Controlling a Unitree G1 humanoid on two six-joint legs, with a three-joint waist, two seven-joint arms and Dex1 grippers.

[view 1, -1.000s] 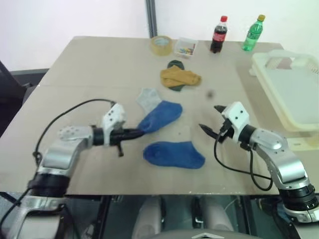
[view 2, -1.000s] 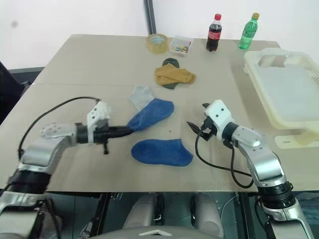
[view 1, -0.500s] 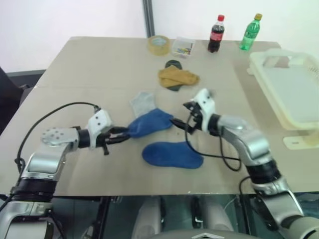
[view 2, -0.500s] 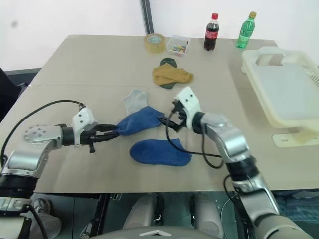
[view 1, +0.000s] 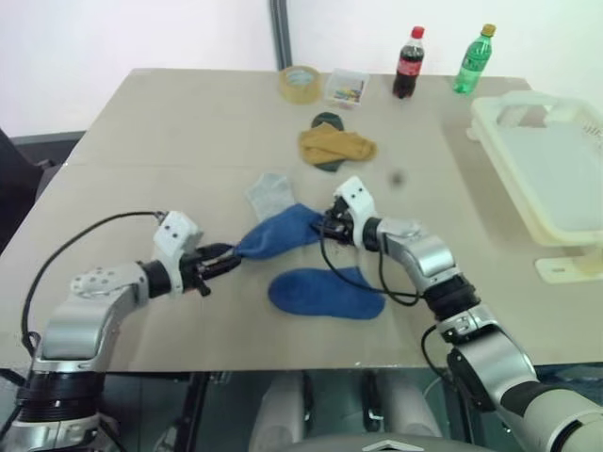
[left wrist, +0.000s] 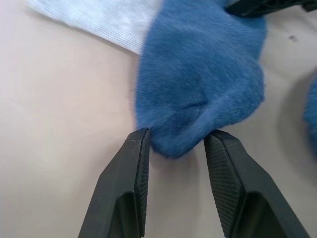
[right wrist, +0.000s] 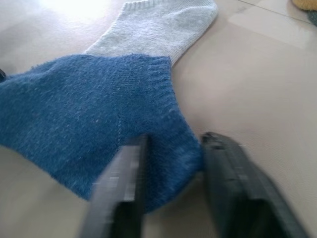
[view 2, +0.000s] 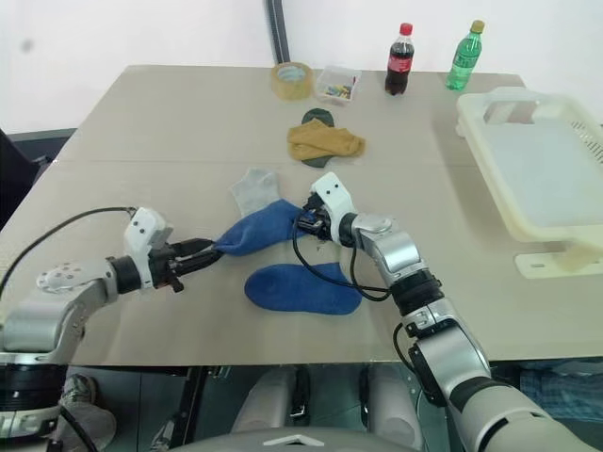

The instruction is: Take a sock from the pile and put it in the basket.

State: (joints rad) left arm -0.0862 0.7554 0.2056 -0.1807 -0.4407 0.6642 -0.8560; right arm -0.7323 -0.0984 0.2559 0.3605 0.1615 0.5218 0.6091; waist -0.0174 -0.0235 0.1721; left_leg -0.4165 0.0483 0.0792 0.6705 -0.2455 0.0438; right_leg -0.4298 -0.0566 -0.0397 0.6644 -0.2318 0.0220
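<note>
Now the right gripper (right wrist: 168,163) has its two black fingers around the cuff end of a blue sock (view 1: 280,232), with the cloth between them. The left gripper (left wrist: 176,148) has its fingers partly apart around the toe end of that sock. A grey sock (view 1: 267,194) lies under it, and another blue sock (view 1: 325,292) lies nearer. Farther off sit a yellow sock (view 1: 336,146) and a green one (view 1: 327,121). The basket (view 1: 556,184) is well apart on the far right of the table (view 1: 188,122).

R pincer (right wrist: 171,173) fingers astride blue sock (right wrist: 89,134) cuff, grey sock (right wrist: 158,27) beyond.
</note>
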